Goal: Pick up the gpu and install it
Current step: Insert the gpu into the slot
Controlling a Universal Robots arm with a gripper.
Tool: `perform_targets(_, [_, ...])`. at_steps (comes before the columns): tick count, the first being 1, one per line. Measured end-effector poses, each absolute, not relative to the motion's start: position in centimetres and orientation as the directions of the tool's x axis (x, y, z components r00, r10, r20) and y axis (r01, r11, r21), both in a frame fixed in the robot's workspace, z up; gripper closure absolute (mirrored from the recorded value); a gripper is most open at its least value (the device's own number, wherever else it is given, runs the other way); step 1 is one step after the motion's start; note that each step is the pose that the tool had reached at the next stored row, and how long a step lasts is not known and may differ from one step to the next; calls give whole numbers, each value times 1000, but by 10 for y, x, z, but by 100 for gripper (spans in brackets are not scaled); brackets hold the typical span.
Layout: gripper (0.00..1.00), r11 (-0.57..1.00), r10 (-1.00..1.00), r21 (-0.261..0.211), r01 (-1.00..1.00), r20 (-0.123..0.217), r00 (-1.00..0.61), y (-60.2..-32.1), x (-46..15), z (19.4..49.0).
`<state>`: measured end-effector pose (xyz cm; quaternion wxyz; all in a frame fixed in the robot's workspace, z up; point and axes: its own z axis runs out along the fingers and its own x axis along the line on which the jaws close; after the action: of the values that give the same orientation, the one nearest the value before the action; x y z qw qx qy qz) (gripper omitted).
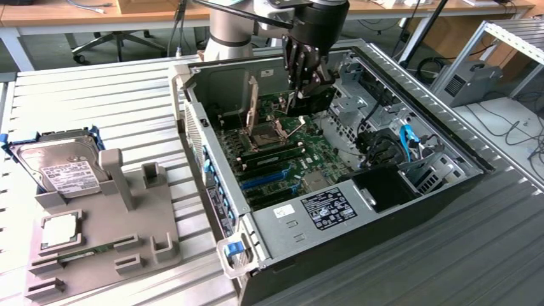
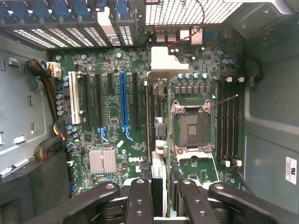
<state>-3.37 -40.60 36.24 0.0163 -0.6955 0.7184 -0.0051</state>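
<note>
At the exterior view's left, well away from the claw, a grey holder tray carries a silver hard drive with a white label, standing tilted in a slot, and a square chip in a recess nearer the camera. To the right lies the open computer case, its motherboard exposed beneath the claw: a blue expansion slot and black ones beside it, an empty processor socket, and a silver heatsink.

The gpu is seen edge-on in the wrist view, a thin green board with a pale metal bracket at its far end, hanging upright over the board between the slots and the socket.

The claw reaches down into the case, its black fingers partly closed and clamped on the gpu's upper edge.
</note>
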Motion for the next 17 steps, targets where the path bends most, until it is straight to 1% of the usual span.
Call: perform_targets(17, [74, 0, -1000, -30, -1000, -16, 1, -406, -34, 362])
